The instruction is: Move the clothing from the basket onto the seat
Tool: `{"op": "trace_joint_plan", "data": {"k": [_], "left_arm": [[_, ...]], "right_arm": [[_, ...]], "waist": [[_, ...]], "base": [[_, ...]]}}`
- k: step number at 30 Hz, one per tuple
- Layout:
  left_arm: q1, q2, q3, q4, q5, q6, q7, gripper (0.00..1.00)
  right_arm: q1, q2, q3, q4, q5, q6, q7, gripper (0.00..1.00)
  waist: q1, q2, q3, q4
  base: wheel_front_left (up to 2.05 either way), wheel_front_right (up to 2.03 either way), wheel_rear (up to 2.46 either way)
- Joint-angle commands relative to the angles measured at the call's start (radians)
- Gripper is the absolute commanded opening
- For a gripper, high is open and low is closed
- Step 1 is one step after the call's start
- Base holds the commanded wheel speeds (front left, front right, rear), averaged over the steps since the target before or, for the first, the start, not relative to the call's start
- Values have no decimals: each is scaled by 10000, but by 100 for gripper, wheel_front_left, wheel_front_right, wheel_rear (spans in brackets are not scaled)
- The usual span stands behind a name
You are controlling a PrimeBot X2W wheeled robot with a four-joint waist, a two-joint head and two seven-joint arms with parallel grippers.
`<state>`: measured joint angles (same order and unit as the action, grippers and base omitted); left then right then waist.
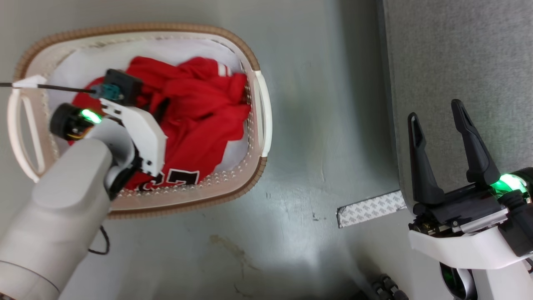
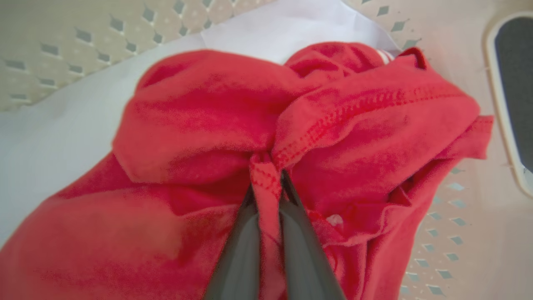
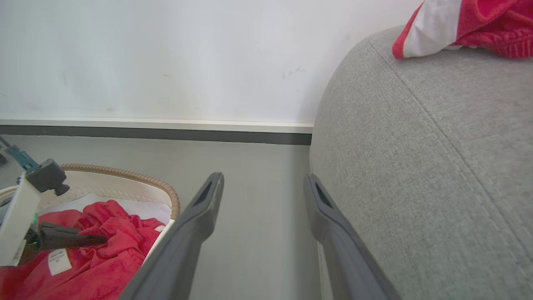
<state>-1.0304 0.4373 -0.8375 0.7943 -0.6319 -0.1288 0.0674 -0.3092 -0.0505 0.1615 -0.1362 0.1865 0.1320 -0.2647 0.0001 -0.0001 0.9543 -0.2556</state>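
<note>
Grey-green floor [image 1: 300, 166] runs through the middle of the head view, with a strip of patterned tape [image 1: 370, 208] stuck to it near the seat [image 1: 458, 54], which takes up the upper right. The basket [image 1: 260, 112] stands at the upper left, well apart from the seat. The clothing [image 1: 200, 108] lies crumpled inside it on a white liner [image 1: 179, 48], lettering showing at its near edge. The left arm [image 1: 62, 196] reaches down into the basket, and its wrist hides the fingers from this angle. The right gripper [image 1: 434, 110] hangs at the lower right over the seat's edge, its two fingers spread wide with nothing between them.

Seen from the left wrist, the left gripper [image 2: 266, 187] has its fingers pressed together on a stitched fold of the red clothing, which bunches up around the pinch. Behind the cloth are the liner and the basket's perforated wall.

From the right wrist, a white wall [image 3: 166, 54] and dark skirting [image 3: 166, 134] stand behind the floor. The right fingers are wide apart and hold nothing, with the seat just beside them. A red-and-white cloth [image 3: 433, 29] lies on top of the seat. At the lower left the basket holds the clothing, with the left gripper's fingers lying in its folds.
</note>
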Motion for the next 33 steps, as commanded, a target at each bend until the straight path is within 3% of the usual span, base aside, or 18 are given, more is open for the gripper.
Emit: {"op": "trace_joint_plan", "data": {"k": [1, 8, 20, 25, 33], "left_arm": [[86, 16, -96, -115, -206, -31, -99, 0], [796, 29, -428, -887, -1542, -12, -753, 0], [2479, -416, -305, -1794, -3039, 10, -2225, 0], [3213, -559, -75, -2392, -3353, 286, -2681, 0], [4434, -385, -43, -3761, -3470, 1110, -2910, 0]], "right_arm": [[-105, 1, -63, 63, 57, -25, 6, 100], [225, -4, -407, 465, -123, -25, 7, 100], [1402, -7, -1160, 1524, -494, -25, 7, 100], [2078, -10, -1279, 1876, -510, -25, 6, 100], [3035, -10, -1264, 2253, -538, -26, 6, 100]], "waist": [[-1, 1, -200, 75], [-1, 1, -1637, 579], [-1, 1, -5515, 1793], [-1, 1, -7025, 2072], [-1, 1, -8925, 2394]], "base": [[0, 0, 0], [0, 0, 0], [0, 0, 0], [0, 0, 0], [0, 0, 0]]}}
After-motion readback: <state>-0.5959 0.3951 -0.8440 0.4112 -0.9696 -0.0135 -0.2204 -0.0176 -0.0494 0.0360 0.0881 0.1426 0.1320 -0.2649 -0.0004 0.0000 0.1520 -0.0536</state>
